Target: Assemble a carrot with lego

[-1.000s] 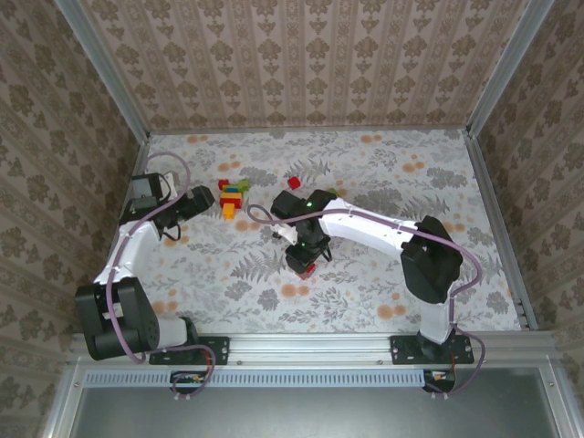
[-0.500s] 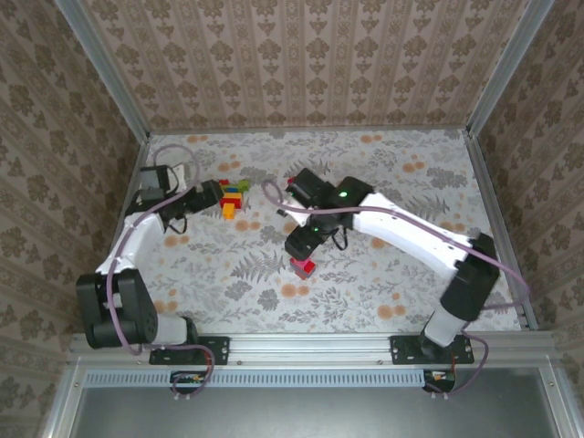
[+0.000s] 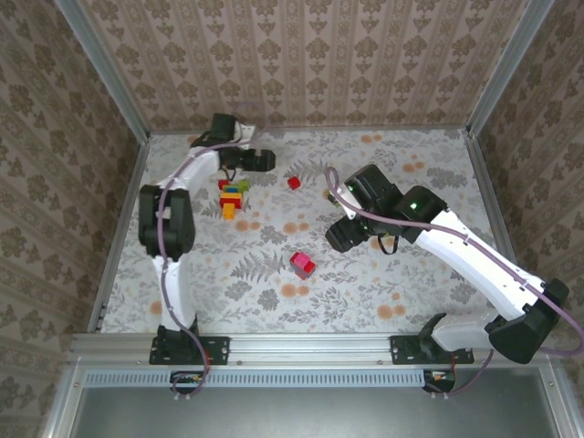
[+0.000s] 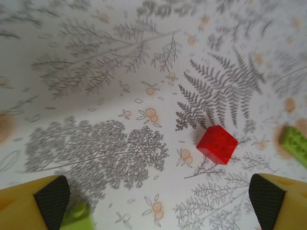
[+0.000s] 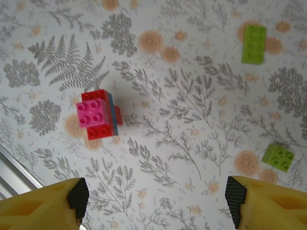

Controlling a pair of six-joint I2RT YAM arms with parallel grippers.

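- Now: left pincer [image 4: 158, 201] is spread wide and empty, over the far-left part of the floral-covered bench [image 3: 438, 292].
- small red studded plastic brick [image 4: 217, 143] lies ahead of it, apart from both pads.
- lime green brick corner [image 4: 76, 219] sits just beside one black pad [image 4: 52, 196]; can't tell if they touch.
- right pincer [image 5: 157, 195] is open and empty, over mid-bench.
- magenta, red and blue brick stack [image 5: 98, 115] lies on the bench ahead of it, well apart from its fingers.
- long lime green brick [image 5: 253, 44] and small lime green brick [image 5: 278, 157] lie loose, farther off.
- mixed-colour brick cluster [image 3: 233, 196] lies near the left pincer, on its near-edge side.
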